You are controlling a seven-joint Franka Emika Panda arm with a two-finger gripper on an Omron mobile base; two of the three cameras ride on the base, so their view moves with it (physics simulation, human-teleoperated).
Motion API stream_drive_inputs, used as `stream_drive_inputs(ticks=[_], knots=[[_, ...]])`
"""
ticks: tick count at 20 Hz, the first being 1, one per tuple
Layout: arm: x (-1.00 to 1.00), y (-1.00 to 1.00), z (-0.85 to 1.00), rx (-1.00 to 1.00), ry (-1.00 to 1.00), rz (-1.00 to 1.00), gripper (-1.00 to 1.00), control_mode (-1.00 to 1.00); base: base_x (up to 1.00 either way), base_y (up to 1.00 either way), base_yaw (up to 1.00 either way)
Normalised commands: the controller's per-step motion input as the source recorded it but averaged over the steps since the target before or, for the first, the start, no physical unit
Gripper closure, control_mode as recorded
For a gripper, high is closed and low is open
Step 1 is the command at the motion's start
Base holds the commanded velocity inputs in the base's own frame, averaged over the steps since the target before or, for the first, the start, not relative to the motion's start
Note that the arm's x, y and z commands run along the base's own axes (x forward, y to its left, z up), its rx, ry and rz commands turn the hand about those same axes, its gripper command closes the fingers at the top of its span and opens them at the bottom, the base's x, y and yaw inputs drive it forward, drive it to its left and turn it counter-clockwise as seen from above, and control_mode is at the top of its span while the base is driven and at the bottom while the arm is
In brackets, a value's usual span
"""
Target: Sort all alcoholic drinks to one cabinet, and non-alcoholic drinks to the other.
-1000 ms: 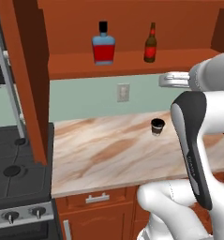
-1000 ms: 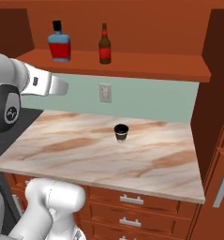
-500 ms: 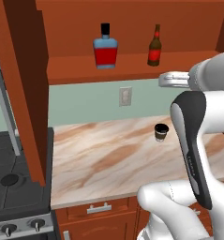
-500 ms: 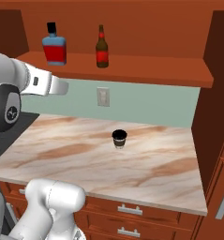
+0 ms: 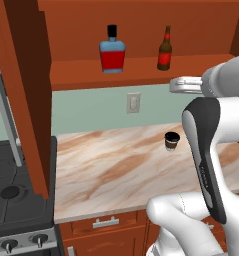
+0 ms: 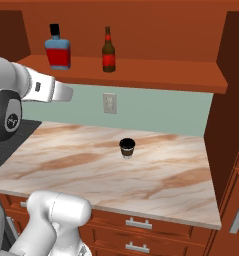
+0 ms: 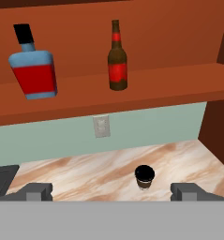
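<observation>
On the plank shelf of the red-brown wall cabinet [image 5: 81, 75] [image 6: 166, 77] [image 7: 179, 79] stand two alcoholic drinks. One is a squat red bottle [image 5: 112, 52] [image 6: 57, 50] [image 7: 33, 75] with pale-blue shoulders and a black cap. The other, to its right, is a slim brown long-necked bottle [image 5: 164, 52] [image 6: 108, 52] [image 7: 117, 61]. A short dark-brown cup [image 5: 171, 141] [image 6: 127, 148] [image 7: 144, 177] with a black lid stands upright on the marble counter [image 5: 106, 170] [image 6: 66, 160]. My gripper [image 7: 111, 191] hangs open and empty, well back from the cup and facing the shelf.
A wall outlet [image 5: 133, 102] [image 6: 109, 103] [image 7: 100, 126] sits on the green backsplash under the shelf. A black stove [image 5: 11, 190] adjoins the counter's left end. Drawer fronts with metal handles [image 6: 136, 222] run below. A tall wooden panel [image 6: 228, 100] closes the right end.
The whole picture shifted slightly a second ago as the base moved, then settled. The bottles and the cup stayed where they were, and the gripper stayed open.
</observation>
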Motion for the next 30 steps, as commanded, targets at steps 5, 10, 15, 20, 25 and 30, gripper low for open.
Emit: stream_drive_inputs(ticks=[5, 10, 15, 20, 25, 30], knots=[[0.0, 0.0, 0.0, 0.0, 0.0, 0.0, -1.0, 1.0, 0.0, -0.01, 0.0], [0.0, -0.08, -0.1, 0.0, 0.0, 0.0, -1.0, -1.0, 0.0, -0.01, 0.0], [-0.02, -0.1, -0.26, 0.01, 0.0, 0.0, -1.0, -1.0, 0.0, 0.0, 0.0], [-0.02, -0.07, -0.25, 0.0, 0.03, 0.0, -1.0, -1.0, 0.0, 0.0, 0.0], [0.0, -0.02, -0.29, 0.0, 0.06, 0.0, -1.0, -1.0, 0.0, 0.0, 0.0], [0.0, -0.01, -0.28, 0.0, 0.09, 0.0, -1.0, -1.0, 0.0, 0.0, 0.0]])
